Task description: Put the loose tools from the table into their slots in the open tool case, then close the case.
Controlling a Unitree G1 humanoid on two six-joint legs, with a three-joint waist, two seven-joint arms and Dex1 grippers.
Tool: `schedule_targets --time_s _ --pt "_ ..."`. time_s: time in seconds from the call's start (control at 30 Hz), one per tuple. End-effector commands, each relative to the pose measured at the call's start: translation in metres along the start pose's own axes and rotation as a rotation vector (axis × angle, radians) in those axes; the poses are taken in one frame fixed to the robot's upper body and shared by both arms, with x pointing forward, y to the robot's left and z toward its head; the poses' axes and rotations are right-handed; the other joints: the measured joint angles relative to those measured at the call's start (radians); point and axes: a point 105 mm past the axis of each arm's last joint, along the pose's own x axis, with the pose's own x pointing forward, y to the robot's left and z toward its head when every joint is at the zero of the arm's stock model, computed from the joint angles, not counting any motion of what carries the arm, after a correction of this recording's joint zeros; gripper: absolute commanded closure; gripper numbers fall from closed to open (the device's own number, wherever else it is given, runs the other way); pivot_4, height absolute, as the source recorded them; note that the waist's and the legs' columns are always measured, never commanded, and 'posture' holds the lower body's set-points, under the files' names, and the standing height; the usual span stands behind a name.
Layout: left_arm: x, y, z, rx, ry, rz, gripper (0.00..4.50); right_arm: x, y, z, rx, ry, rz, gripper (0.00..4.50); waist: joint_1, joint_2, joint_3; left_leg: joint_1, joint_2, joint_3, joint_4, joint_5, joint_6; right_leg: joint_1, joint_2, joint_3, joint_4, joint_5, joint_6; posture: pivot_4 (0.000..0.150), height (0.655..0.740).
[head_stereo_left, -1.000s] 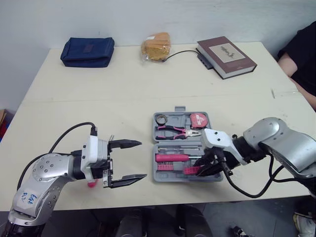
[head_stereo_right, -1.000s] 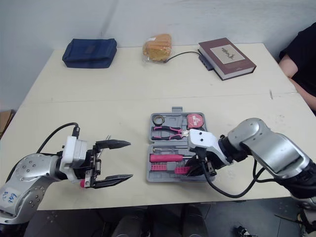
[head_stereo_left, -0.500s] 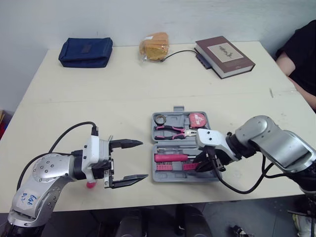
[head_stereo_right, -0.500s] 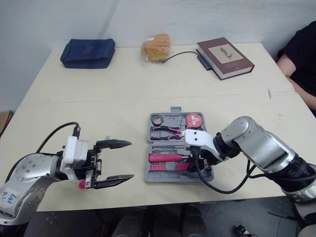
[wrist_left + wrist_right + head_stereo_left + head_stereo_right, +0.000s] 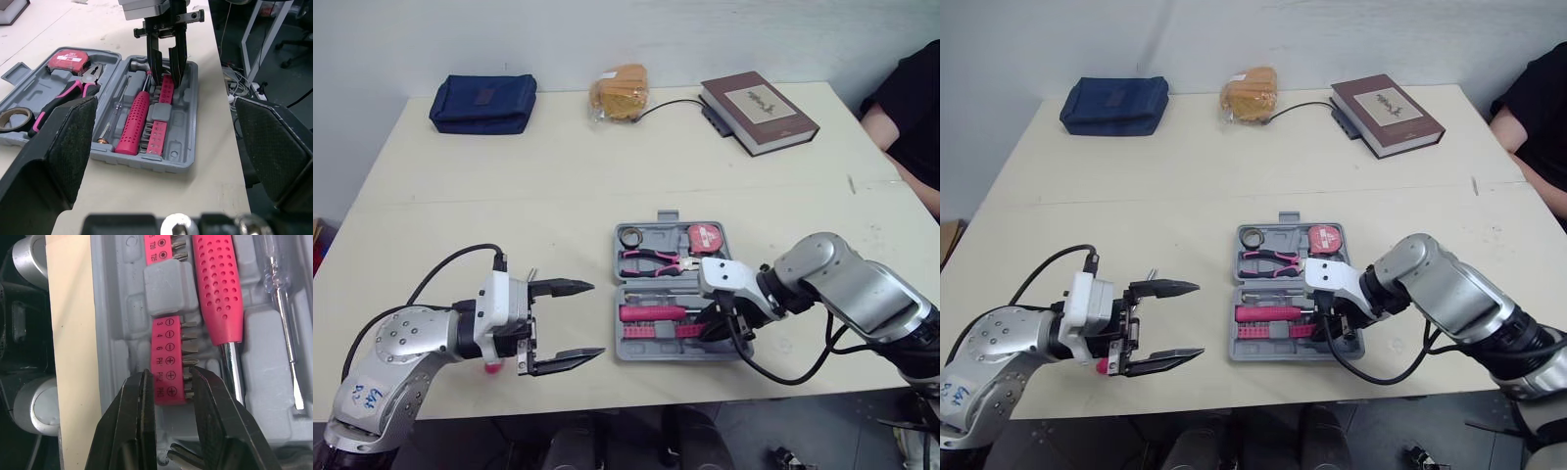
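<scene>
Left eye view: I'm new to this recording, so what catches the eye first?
The open tool case near the table's front edge, stocked with pink tools, stands out. The right gripper reaches into it at the pink bit strip, while the left gripper hangs open over the table to the case's left.

"Is the case shut?"

"No, the grey tool case (image 5: pixel 620 338) lies flat and open. Pink pliers (image 5: pixel 651 260), a tape measure (image 5: pixel 707 238) and maybe a tape roll (image 5: pixel 630 236) sit in the far half. The screwdriver (image 5: pixel 651 313) and a bit strip (image 5: pixel 168 362) sit nearer."

Matt grey plastic tool case (image 5: pixel 264 340), dimpled pink plastic hammer handle (image 5: pixel 215 293), smooth cream table (image 5: pixel 509 176).
</scene>
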Motion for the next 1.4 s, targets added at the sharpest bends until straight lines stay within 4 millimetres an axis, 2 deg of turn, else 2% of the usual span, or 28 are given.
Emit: schedule_targets --time_s 0.03,0.23,0.27,0.33,0.37,0.4,0.53,0.63,0.77,0.9,1.0,1.1,1.23,1.4 --pt "0.001 -0.003 0.007 0.038 -0.008 -0.003 0.00 0.003 0.000 -0.003 0.001 0.003 0.000 3.80 0.000 0.000 0.000 0.000 0.000 0.000 0.000 0.000 0.000 0.000 0.000 0.000 0.000 0.000 0.000 0.150 0.7400" --pt "0.001 -0.003 0.007 0.040 -0.005 0.000 0.00 0.008 0.001 -0.004 0.006 -0.021 0.015 3.80 0.000 -0.001 -0.001 0.000 0.000 0.000 0.000 0.000 0.000 0.000 0.000 0.000 0.000 0.000 0.000 0.150 0.7400" --pt "0.001 -0.002 0.007 0.043 -0.005 0.004 0.00 0.007 0.002 0.001 -0.012 -0.063 0.021 3.00 0.000 -0.002 -0.001 0.000 0.000 0.000 0.000 0.000 0.000 0.000 0.000 0.000 0.000 0.000 0.000 0.150 0.7400" --pt "0.001 -0.002 0.007 0.045 -0.005 0.008 0.00 0.002 0.005 0.008 -0.050 -0.117 0.034 2.49 -0.001 -0.002 -0.001 0.000 0.001 0.000 0.000 0.000 0.000 0.000 0.001 0.000 0.000 0.000 0.000 0.150 0.7400" --pt "0.001 -0.003 0.007 0.045 -0.004 0.009 0.00 -0.001 0.006 0.009 -0.066 -0.128 0.040 1.82 0.000 -0.002 -0.001 0.000 0.001 0.000 0.000 0.000 0.000 0.000 0.001 0.000 0.000 0.000 0.000 0.150 0.7400" --pt "0.000 -0.003 0.007 0.042 -0.005 0.012 0.00 -0.009 0.007 0.011 -0.078 -0.139 0.049 1.71 0.000 -0.002 -0.001 0.000 0.000 0.000 0.000 0.000 0.000 0.000 0.000 0.000 0.000 0.000 0.000 0.150 0.7400" --pt "-0.003 -0.006 0.003 0.044 0.015 0.019 0.00 -0.042 0.013 0.013 -0.134 -0.151 0.093 1.71 0.000 -0.002 -0.001 0.000 0.000 0.000 0.000 0.000 0.000 0.000 0.000 0.000 0.000 0.000 0.000 0.150 0.7400" --pt "-0.003 -0.004 0.004 0.061 0.004 0.036 0.00 -0.061 0.010 0.014 -0.129 -0.201 0.100 1.71 0.000 -0.002 -0.001 0.000 0.000 0.000 0.000 0.000 0.001 0.000 0.000 0.000 -0.001 0.000 0.000 0.150 0.7400" --pt "-0.003 -0.002 0.003 0.064 -0.006 0.037 0.00 -0.062 0.006 0.019 -0.108 -0.354 0.124 1.71 0.000 -0.003 -0.001 0.000 0.001 0.000 0.000 0.000 0.000 0.001 0.000 0.000 -0.001 0.000 0.000 0.150 0.7400" --pt "-0.002 -0.002 0.002 0.063 -0.008 0.022 0.00 -0.052 -0.003 0.011 -0.162 -0.423 0.076 1.71 0.001 -0.003 -0.001 0.000 0.000 0.001 0.000 0.000 0.000 0.000 0.000 0.000 -0.001 0.000 0.000 0.150 0.7400" --pt "-0.004 -0.003 0.000 0.058 -0.002 0.027 0.00 -0.047 0.001 0.005 -0.185 -0.449 0.095 1.71 0.001 -0.003 -0.001 0.000 0.000 0.001 0.000 0.000 0.000 0.001 0.000 0.000 0.000 0.000 0.000 0.150 0.7400" --pt "-0.006 -0.004 -0.001 0.055 0.004 0.025 0.00 -0.041 0.006 0.001 -0.198 -0.449 0.120 2.54 0.001 -0.003 -0.001 0.000 0.000 0.001 0.000 0.000 0.001 0.001 0.000 0.000 0.000 0.000 0.000 0.150 0.7400" --pt "-0.006 -0.004 0.000 0.055 0.004 0.025 0.00 -0.028 0.007 -0.005 -0.226 -0.463 0.110 4.41 0.001 -0.003 -0.001 0.001 0.000 0.001 0.000 0.000 0.000 0.001 0.000 0.000 0.000 0.000 0.000 0.150 0.7400" --pt "-0.006 -0.004 0.000 0.052 0.006 0.025 0.00 -0.020 0.001 -0.011 -0.255 -0.470 0.079 4.46 0.001 -0.003 -0.001 0.001 0.000 0.001 0.000 0.000 0.000 0.001 0.000 0.000 0.000 0.000 0.000 0.150 0.7400"
